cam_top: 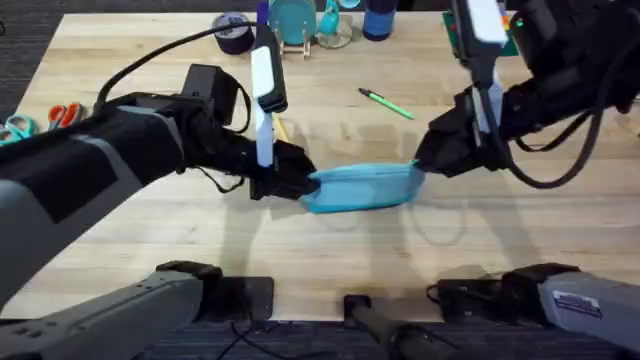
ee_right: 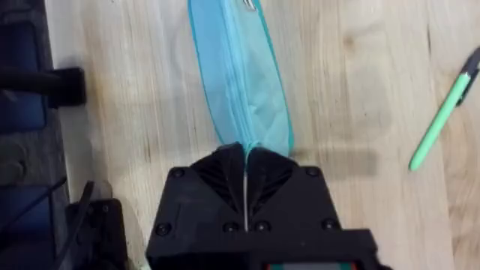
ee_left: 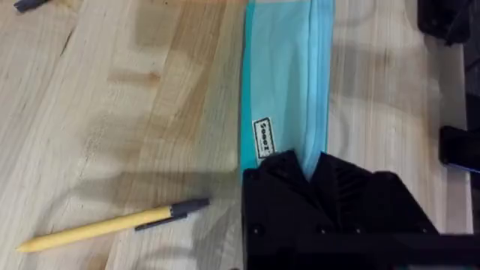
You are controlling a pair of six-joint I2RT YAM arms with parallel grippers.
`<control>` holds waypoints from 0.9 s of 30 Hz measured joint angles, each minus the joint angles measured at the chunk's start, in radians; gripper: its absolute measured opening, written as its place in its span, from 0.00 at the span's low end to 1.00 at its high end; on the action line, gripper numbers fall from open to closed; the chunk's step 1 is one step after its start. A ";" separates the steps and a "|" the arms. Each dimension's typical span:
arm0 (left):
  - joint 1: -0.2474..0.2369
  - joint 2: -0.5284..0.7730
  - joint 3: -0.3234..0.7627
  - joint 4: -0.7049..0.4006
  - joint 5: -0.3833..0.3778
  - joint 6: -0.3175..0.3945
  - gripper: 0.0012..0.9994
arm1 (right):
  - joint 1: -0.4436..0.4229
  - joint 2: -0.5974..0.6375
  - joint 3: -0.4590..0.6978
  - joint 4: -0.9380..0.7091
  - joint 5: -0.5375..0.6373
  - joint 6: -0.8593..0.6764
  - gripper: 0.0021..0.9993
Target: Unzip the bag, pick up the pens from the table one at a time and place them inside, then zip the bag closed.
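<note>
The light wood table (cam_top: 150,240) carries the blue bag (cam_top: 365,187), a green pen (cam_top: 388,103), a yellow pen (ee_left: 105,225) and scissors (cam_top: 40,120).

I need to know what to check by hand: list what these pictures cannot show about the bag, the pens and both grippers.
- Zipper state: on the bag, the pull is too small in the overhead view; the left gripper and right gripper cover both ends.
- What each gripper pinches, fabric or pull: hidden under its fingers.
- Yellow pen: almost wholly hidden overhead by the left arm.
- Green pen: one end is cut off by the right wrist view's edge.
</note>
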 joint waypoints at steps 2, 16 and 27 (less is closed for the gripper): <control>0.000 0.000 0.000 0.000 0.000 0.000 0.04 | 0.024 0.000 0.000 0.009 0.000 0.000 0.03; 0.000 0.000 0.000 0.002 -0.001 0.000 0.04 | 0.237 0.004 0.001 0.210 -0.001 0.079 0.03; 0.000 0.000 0.000 0.002 0.000 0.000 0.04 | 0.411 0.081 0.002 0.417 -0.016 0.160 0.03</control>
